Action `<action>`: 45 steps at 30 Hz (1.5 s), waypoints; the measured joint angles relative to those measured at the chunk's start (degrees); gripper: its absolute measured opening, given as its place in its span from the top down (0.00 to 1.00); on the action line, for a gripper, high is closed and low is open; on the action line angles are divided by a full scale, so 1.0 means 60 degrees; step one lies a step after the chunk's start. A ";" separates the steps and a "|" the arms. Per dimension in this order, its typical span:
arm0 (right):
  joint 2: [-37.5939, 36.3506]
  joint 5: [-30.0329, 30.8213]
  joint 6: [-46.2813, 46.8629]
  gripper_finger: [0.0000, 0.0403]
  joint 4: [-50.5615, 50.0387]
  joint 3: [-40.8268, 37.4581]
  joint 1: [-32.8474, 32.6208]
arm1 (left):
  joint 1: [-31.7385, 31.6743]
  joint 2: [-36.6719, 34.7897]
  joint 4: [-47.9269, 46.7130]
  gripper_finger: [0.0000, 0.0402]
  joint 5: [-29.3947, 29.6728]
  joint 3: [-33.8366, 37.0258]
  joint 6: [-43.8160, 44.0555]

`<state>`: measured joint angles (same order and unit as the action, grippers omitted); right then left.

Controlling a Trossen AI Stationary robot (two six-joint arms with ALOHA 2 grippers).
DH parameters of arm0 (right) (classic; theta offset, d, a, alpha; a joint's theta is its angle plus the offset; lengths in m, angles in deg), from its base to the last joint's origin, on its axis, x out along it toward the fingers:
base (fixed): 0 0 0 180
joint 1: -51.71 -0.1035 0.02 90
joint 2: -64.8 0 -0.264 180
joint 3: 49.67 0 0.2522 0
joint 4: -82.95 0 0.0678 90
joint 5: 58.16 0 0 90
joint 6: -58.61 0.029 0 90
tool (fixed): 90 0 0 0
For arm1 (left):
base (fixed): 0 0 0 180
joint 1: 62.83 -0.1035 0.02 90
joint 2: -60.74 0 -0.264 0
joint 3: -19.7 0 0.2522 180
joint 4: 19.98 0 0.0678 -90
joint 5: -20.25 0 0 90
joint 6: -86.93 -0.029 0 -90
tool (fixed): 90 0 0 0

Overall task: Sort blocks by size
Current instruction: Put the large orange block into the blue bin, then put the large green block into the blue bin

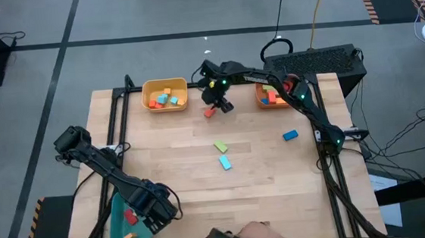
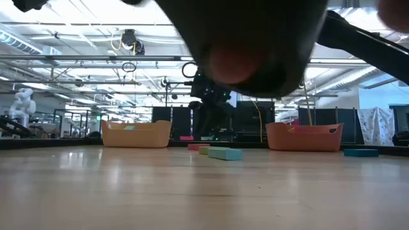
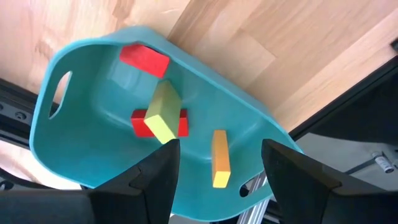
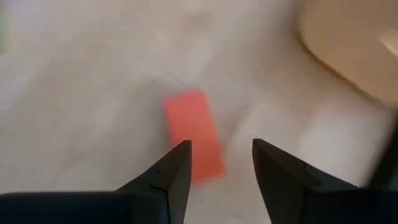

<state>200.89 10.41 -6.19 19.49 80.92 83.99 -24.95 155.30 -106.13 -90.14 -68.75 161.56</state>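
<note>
Blocks lie scattered over the table (image 1: 201, 165): a red block (image 1: 210, 112) near the far edge, between the yellow bin (image 1: 165, 94) and the orange bin (image 1: 271, 95), both holding several blocks; a green block (image 1: 221, 146) and a light blue block (image 1: 225, 162) mid-table; a blue block (image 1: 290, 136) toward the right edge. Right pincer (image 4: 217, 165) hovers just above the red block, fingers spread, nothing pinched. Left pincer (image 3: 217, 165) hangs spread over the teal bin (image 3: 93, 93) at the near left corner, which holds two red blocks, a green one and an orange one.
</note>
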 joint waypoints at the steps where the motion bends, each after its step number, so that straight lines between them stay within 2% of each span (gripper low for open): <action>1: 0.0000 -0.0007 -0.0256 0.60 -0.0145 0.0000 -0.0084 | 0.0001 0.0000 -0.0001 0.43 0.0006 0.0000 -0.0004; 4: 0.0081 0.0063 -0.0745 0.59 -0.0367 0.0000 -0.0320 | -0.0028 0.0000 -0.0007 0.43 0.0007 0.0000 -0.0004; 6: 0.0128 0.0489 -0.0878 0.60 -0.0221 0.0000 -0.0401 | -0.0069 0.0000 -0.0006 0.43 0.0000 0.0000 -0.0004; 16: 0.0200 0.0947 -0.1106 0.67 -0.0251 -0.0004 -0.0139 | -0.0493 0.0000 -0.0020 0.43 -0.0314 0.0000 -0.0342; 20: 0.0240 0.1062 -0.1023 0.75 -0.0484 -0.0004 0.0040 | -0.0671 0.0000 -0.0016 0.43 -0.0318 0.0000 -0.0512; 25: 0.0240 0.1296 -0.1000 0.95 -0.1032 -0.0004 0.0168 | -0.0756 0.0000 -0.0017 0.43 -0.0321 0.0000 -0.0605; 28: 0.0232 0.1241 -0.1009 0.98 -0.1214 -0.0004 0.0279 | -0.0753 0.0004 -0.0017 0.43 -0.0321 0.0000 -0.0874; 32: 0.0103 0.0114 -0.0437 1.00 -0.0900 -0.0007 0.0538 | -0.0829 0.0003 -0.0017 0.43 -0.0155 0.0000 -0.1097; 38: -0.0303 -0.2217 0.1115 1.00 -0.0758 -0.0004 0.1175 | -0.0884 0.0007 -0.0014 0.43 0.1072 -0.0484 -0.1600; 42: -0.0335 -0.4092 0.2091 1.00 -0.1109 -0.0004 0.1762 | -0.1024 0.0007 -0.0100 0.43 0.2719 -0.1113 -0.2367; 45: -0.0340 -0.4419 0.2261 1.00 -0.1701 -0.0082 0.2011 | -0.1188 0.0004 -0.0073 0.43 0.4584 -0.1400 -0.3040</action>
<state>198.85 -16.10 7.38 9.29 80.43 96.06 -32.08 155.32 -106.57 -62.63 -77.15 143.32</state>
